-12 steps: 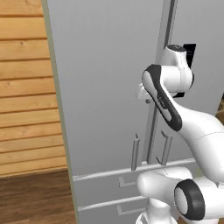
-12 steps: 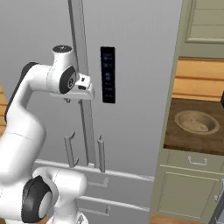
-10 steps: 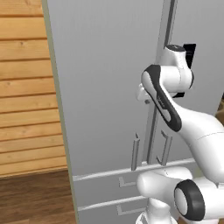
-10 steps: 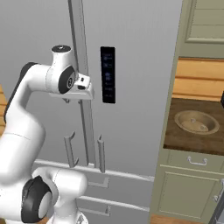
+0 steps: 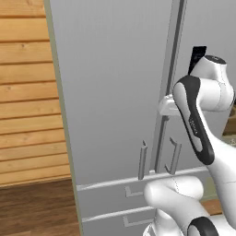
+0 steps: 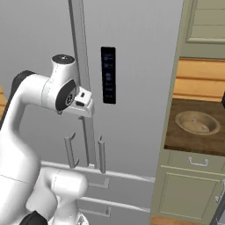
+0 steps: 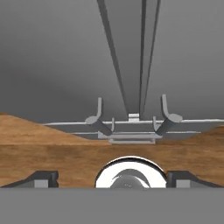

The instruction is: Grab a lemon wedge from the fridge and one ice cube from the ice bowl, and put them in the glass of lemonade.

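Fridge (image 5: 110, 92) doors stand shut in the left base view: tall grey steel, with two vertical bar handles either side of the centre seam and two drawers below them. A wood-plank wall (image 5: 27, 92) lies to its left, and a dark wood floor (image 5: 37, 207) below that. The white arm (image 5: 203, 110) rises from the lower right, its hand pressed close to the centre seam above the handles; the claw itself is hidden there.

In the right base view the same fridge (image 6: 145, 88) carries a black dispenser panel (image 6: 108, 74) on its right door. The arm's hand sits just left of that panel, against the seam. To the right of the fridge, a dark wooden tabletop (image 6: 193, 143) over pale green cabinets (image 6: 189, 189) holds the ice bowl (image 6: 197, 122), wide, shallow and tan-brown with a thick rim.

The hand view looks down along the fridge front toward the two handle ends (image 7: 131, 118) and the floor. The claw (image 7: 112, 178) is released, its dark fingertips (image 7: 41, 178) spread far apart at the bottom edge, gripping nothing.
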